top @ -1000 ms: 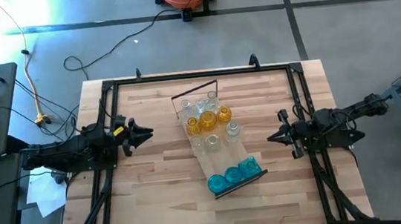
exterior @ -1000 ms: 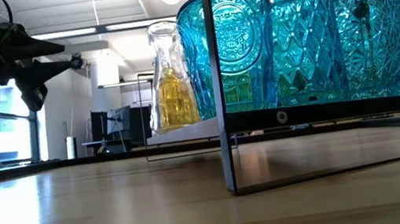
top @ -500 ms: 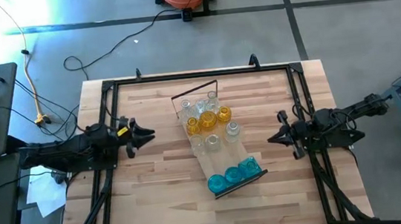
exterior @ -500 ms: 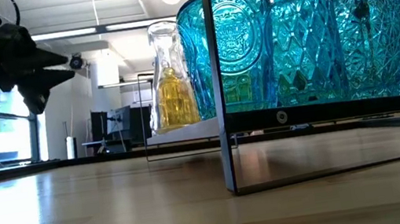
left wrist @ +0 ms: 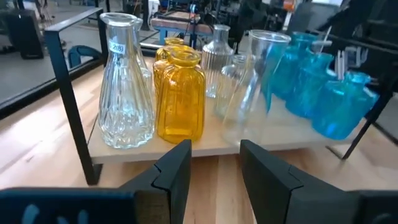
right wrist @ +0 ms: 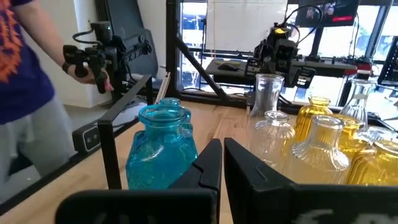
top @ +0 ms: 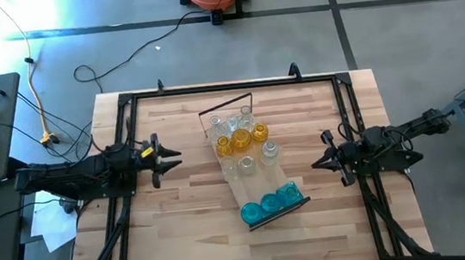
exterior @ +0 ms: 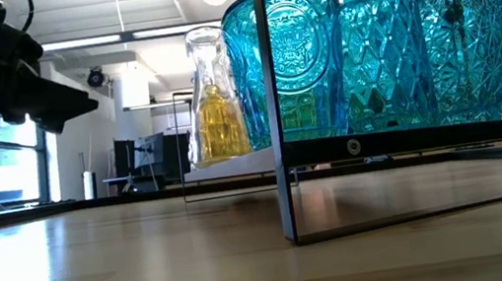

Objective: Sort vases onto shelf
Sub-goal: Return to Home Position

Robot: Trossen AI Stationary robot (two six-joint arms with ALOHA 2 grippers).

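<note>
**High view: vases ranked on the shelf, both sets of fingers off it**

Three blue vases are counted at one end of the shelf. The shelf is set slantwise in the middle of the bench, between the two sets of fingers. Three amber vases are made out towards its other end. Clear vases are grouped around and beside them, but these overlap too much for a firm count.

In the low view the three blue vases are seen close up behind a dark frame post. Only one amber and one clear vase are seen past them, and the rest are hidden. A person in a purple top, beyond the bench, is shown in the right wrist view alone.

The left gripper is held over the bench, with the shelf ahead of it and apart from it. Its fingers are parted by a plain gap, and nothing is gripped or touched. The right gripper is held on the opposite side of the shelf. Its fingers are drawn almost together, with only a slit left between them and nothing in it.
</note>
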